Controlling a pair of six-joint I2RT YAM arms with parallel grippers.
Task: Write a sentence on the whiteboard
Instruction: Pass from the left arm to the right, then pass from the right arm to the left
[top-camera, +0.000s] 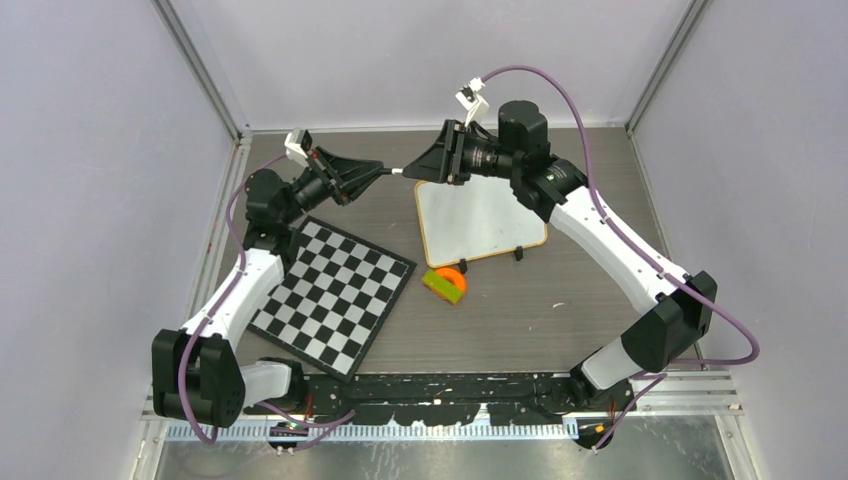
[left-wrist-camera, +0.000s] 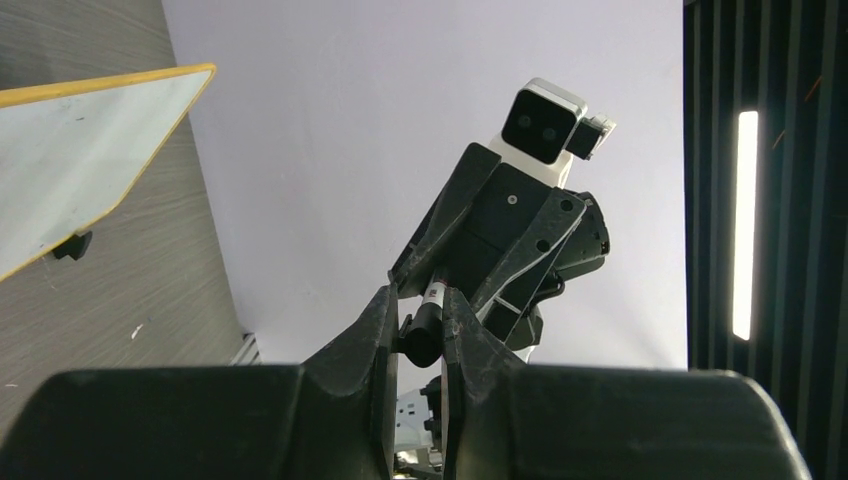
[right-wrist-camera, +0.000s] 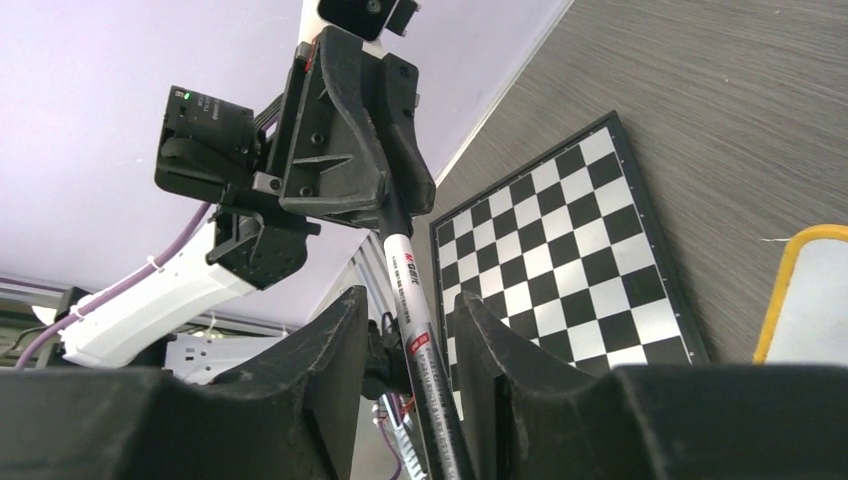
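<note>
Fingers from both arms meet in the upper middle of the top view, just over the far edge of the whiteboard (top-camera: 482, 218). Between them they share one marker (right-wrist-camera: 412, 300), held up in the air off the worktop (top-camera: 590, 330).

The left fingers (left-wrist-camera: 375, 335) are pressed onto the dark end of the marker and pinch it tight. The right fingers (right-wrist-camera: 335, 345) stand one on each side of the white barrel, with a little gap showing on both sides, so they are not squeezing it yet. I think the pen is held out like this so the right arm can take it, or so the two arms can pull the cap off. I cannot tell which.

The whiteboard stands propped up right of the middle of the top view, below the right arm's wrist. It looks blank, with no words on it yet, so the writing has not begun.

The marker has a red label with tiny white letters, too small to read. Left of the whiteboard lies a chequered board (top-camera: 335, 292), and a small orange and green thing (top-camera: 445, 285) sits just below the whiteboard's near corner.
</note>
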